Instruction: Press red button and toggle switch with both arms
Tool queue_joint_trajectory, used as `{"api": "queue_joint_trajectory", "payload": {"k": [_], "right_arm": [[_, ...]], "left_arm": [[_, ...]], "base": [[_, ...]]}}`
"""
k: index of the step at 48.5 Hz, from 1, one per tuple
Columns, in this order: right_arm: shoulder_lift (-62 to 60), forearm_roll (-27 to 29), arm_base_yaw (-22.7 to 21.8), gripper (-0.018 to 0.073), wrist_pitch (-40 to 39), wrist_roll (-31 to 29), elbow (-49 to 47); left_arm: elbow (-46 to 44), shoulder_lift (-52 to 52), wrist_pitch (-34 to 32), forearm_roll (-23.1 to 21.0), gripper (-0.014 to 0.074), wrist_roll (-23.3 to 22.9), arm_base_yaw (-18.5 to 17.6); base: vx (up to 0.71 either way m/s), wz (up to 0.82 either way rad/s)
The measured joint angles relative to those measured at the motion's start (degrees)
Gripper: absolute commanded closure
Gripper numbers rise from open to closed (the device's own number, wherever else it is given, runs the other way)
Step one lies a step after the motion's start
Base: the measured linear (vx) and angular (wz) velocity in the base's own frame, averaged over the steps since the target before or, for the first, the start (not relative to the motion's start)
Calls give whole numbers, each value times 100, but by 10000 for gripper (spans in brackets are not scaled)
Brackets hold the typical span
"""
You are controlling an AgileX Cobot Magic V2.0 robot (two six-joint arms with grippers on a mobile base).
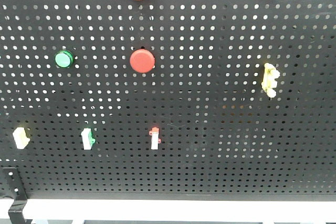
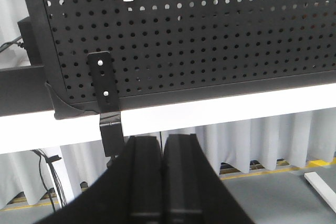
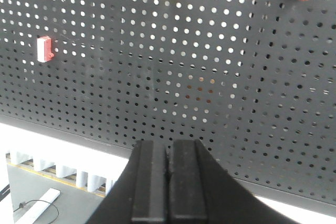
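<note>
Two black pincers are nearest us, left pincer (image 2: 161, 182) and right pincer (image 3: 169, 182), both with fingers pressed together, gripping nothing. Beyond them on the black perforated metal board (image 1: 220, 145) we see the small red-capped toggle switch (image 1: 155, 138), and above it the round red plastic button (image 1: 142, 61).
</note>
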Motion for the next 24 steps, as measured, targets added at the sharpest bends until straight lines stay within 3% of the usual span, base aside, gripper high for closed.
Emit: {"api": "queue_joint_trajectory", "payload": {"k": [24], "right_arm": [[0,0,0,562,0,0,0]], "left_arm": [[0,0,39,0,595,-19,0]], "base": [[0,0]]}}
